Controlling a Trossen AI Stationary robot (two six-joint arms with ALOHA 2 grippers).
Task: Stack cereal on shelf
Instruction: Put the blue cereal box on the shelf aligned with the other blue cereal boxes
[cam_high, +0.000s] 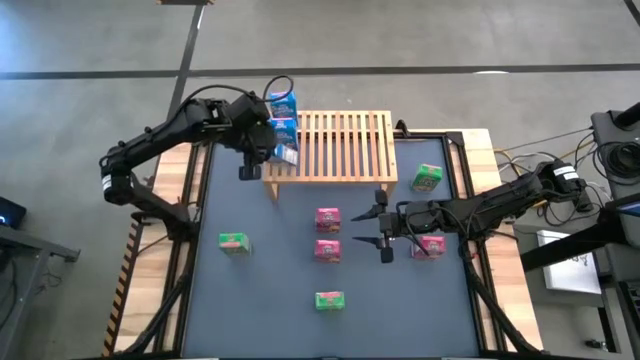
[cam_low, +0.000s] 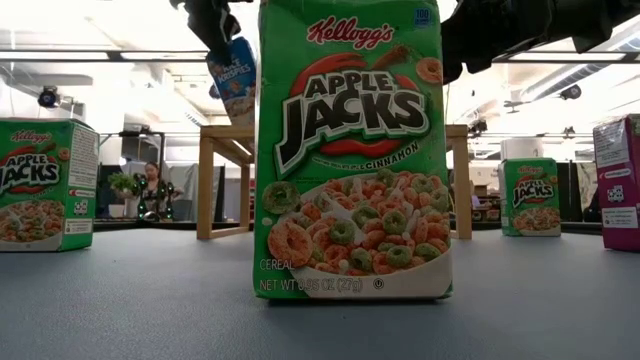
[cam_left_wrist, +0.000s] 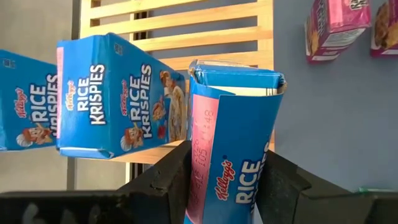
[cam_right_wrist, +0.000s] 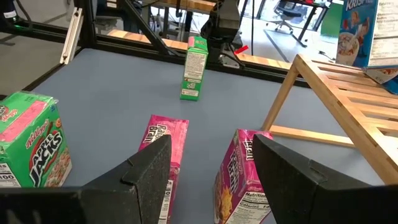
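Third blue box clamped in left end effector, tilted at the shelf's left end.

Held just beside two blue boxes already standing on the shelf; long axis leaning, needing to come upright. Farther out, right end effector open, empty, hovering over the worktop beside the pink boxes, green ones scattered around.

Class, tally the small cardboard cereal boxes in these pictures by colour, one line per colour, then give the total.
Blue Rice Krispies cardboard boxes: 3 (two on the light-wood slatted rack, one in the left gripper)
Pink cardboard boxes: 3
Green Apple Jacks cardboard boxes: 3
Total: 9
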